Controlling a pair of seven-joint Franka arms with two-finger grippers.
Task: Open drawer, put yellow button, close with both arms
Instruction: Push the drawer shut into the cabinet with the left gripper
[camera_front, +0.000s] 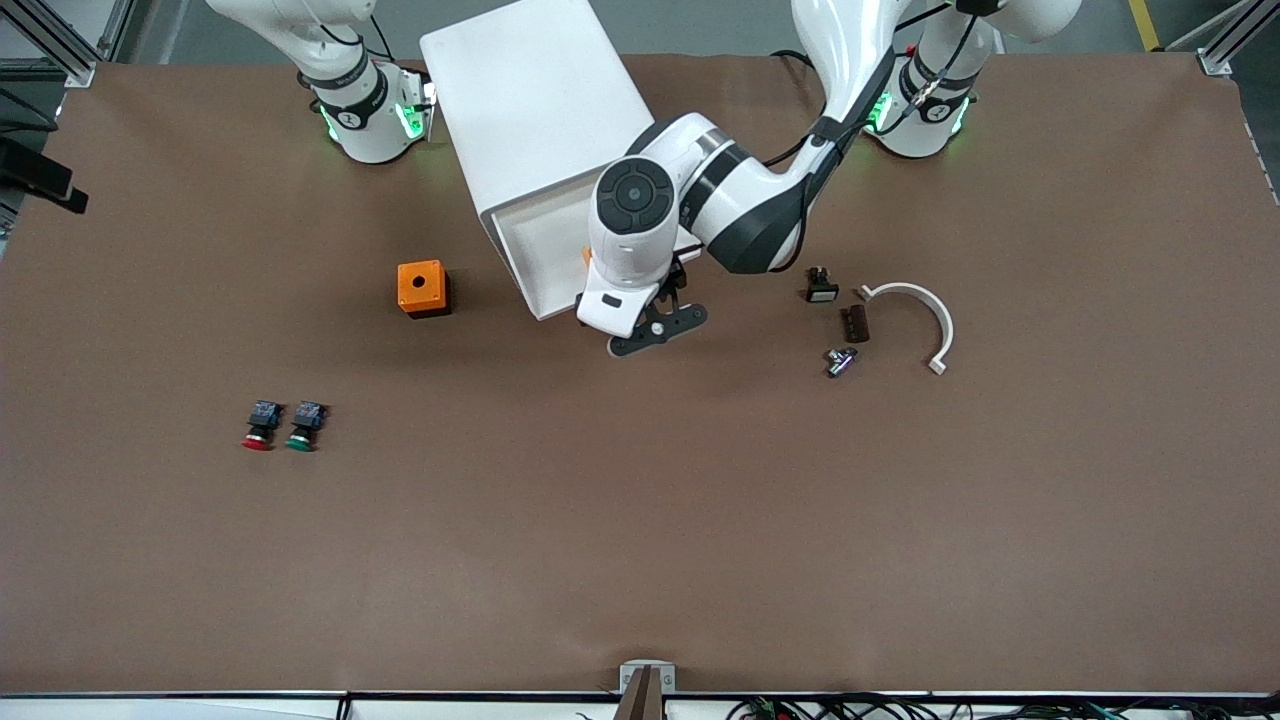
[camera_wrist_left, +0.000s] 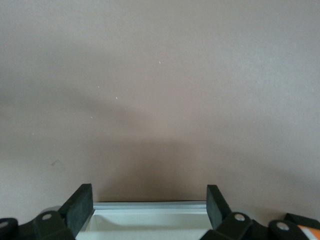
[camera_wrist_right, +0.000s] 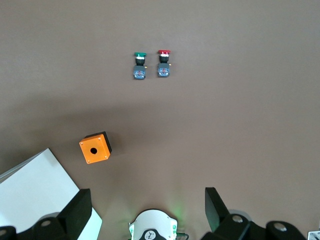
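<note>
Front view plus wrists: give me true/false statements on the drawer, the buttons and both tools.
1. The top white tray drawer of the white box cabinet stands open. True.
2. The left tool is shut on the drawer's front. False: it is open over the front rim.
3. The red-capped push-button and the green-capped push-button lie side by side on the brown table. True.
4. The orange square box sits in the drawer. False: it is on the table beside the cabinet, toward the right arm's end.
5. The right tool holds the green-capped button. False: it is open and empty, high over the table.
</note>
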